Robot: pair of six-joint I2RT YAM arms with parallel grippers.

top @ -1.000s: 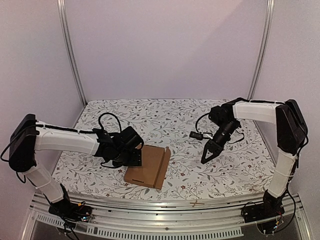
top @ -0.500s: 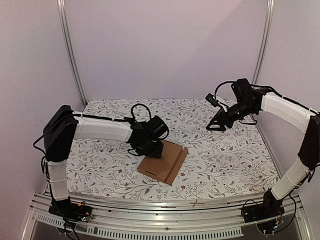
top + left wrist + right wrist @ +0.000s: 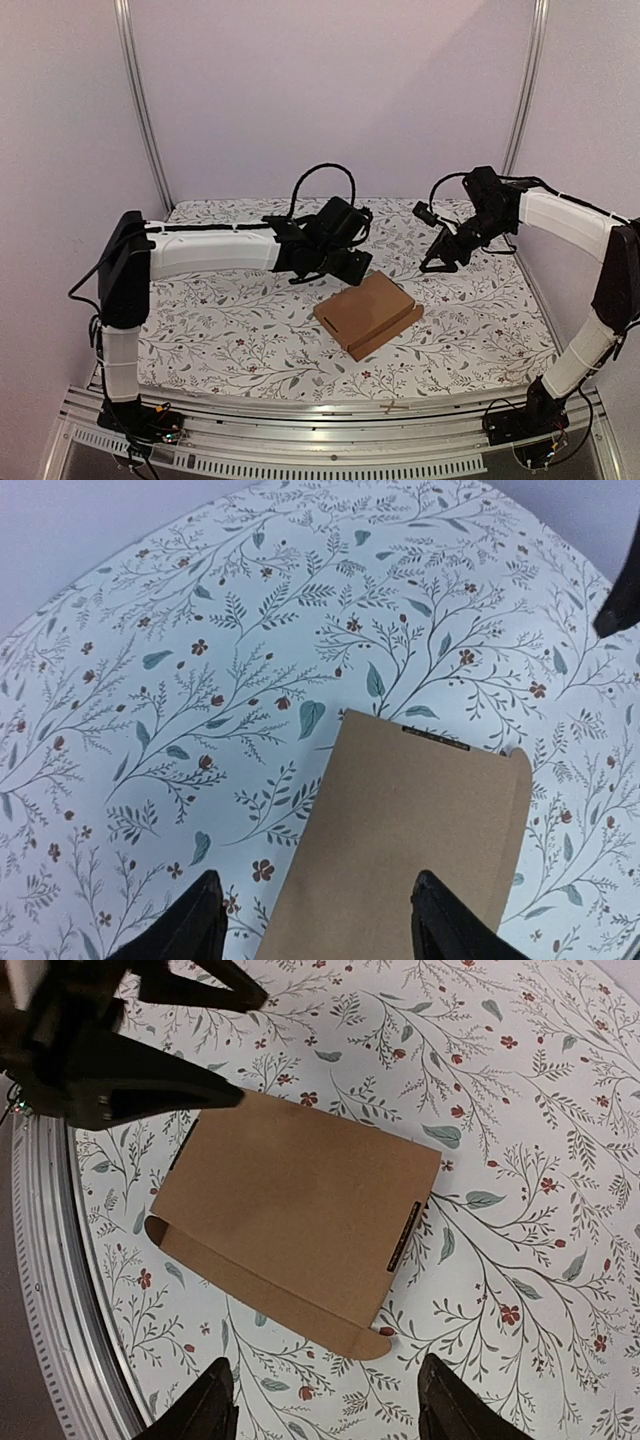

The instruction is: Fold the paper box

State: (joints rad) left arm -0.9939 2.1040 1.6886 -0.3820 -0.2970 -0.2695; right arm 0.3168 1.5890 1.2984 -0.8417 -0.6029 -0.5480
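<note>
Lying flat mid-way across the table [image 3: 200,330]: paper box [image 3: 368,314], long axis slanting near-left to far-right. Left gripper [image 3: 345,264] is nearer, just behind it, jaws wide and empty. Right gripper [image 3: 440,262] sits off to the far right, jaws apart and empty.

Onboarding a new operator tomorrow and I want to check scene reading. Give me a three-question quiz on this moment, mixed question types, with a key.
1. True or false: the right pincer has the paper box lifted off the tablecloth.
2. What pattern does the tablecloth carry? A) plain grey B) leaves and small flowers C) checks
3. Which pincer is closer to the box in the top view, and are its jaws open or shut?

Key:
1. False. The box lies flat on the cloth, and the right pincer is open and apart from it.
2. B
3. The left pincer, open.
</note>
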